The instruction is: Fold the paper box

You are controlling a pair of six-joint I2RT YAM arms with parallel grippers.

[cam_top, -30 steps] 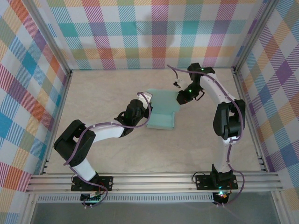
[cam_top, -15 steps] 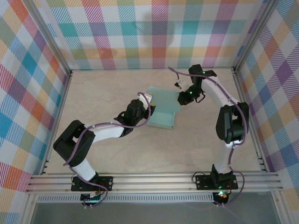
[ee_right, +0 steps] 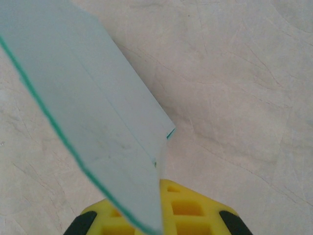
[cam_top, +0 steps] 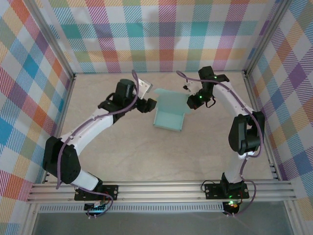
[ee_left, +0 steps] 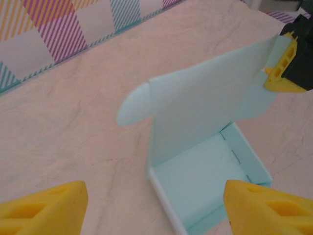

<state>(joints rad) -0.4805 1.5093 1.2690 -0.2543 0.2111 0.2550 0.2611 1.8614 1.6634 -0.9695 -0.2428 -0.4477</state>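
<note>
The paper box is pale mint card, a shallow open tray in the middle of the table with its lid panel raised at the back. In the left wrist view the tray lies ahead, and the lid stands upright with a rounded tab on its left. My left gripper hovers just left of the box, open, holding nothing. My right gripper is shut on the lid's right edge. Its yellow fingers pinch that corner. The card runs up from between the right gripper's closed jaws.
The beige table is walled by plaid panels at the back and on both sides. Aluminium rails run along the near edge by the arm bases. There is free room left of and in front of the box.
My left gripper opened and let go of the box's left side. Its arm swung up and back to the left. The right gripper kept its grip on the lid.
</note>
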